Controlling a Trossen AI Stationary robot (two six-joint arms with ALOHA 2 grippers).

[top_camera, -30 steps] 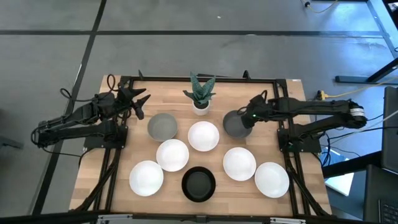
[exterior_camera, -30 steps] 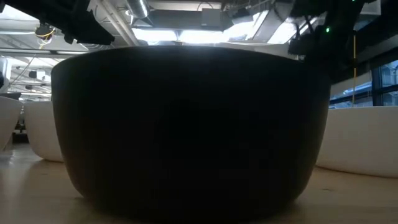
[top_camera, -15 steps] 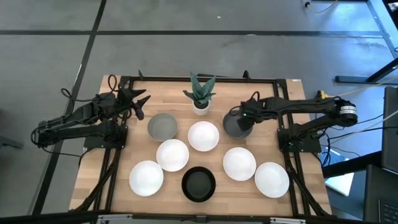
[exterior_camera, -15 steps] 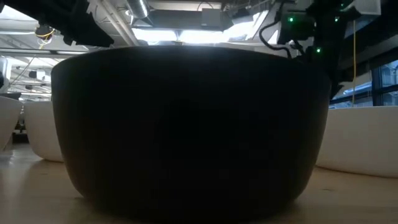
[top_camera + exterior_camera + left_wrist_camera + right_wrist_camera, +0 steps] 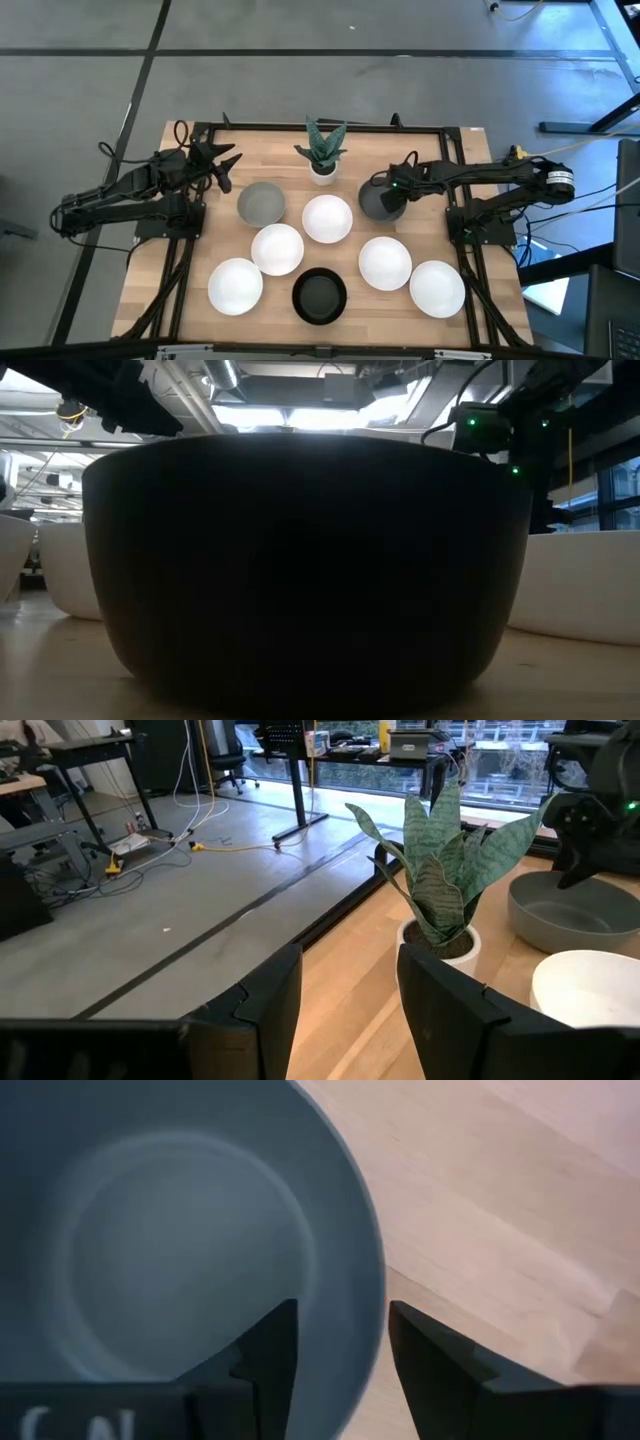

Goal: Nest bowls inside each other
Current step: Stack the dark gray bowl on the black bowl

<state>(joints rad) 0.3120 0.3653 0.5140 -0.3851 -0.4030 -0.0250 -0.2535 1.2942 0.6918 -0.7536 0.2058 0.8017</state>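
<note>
The right claw [image 5: 388, 196] had dropped lower than half a second before, its open fingers [image 5: 268, 1348] astride the rim of the grey bowl [image 5: 378, 199] right of the plant pot [image 5: 322, 172]. The black bowl [image 5: 305, 570] blocked about half the low view. The left wrist view showed the left claw [image 5: 345, 995] open and empty, left of the pot.

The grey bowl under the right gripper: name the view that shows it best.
The right wrist view: the grey bowl fills about its left half, rim between open fingers. High view shows it small, left wrist view shows it partly, low view not at all.
</note>
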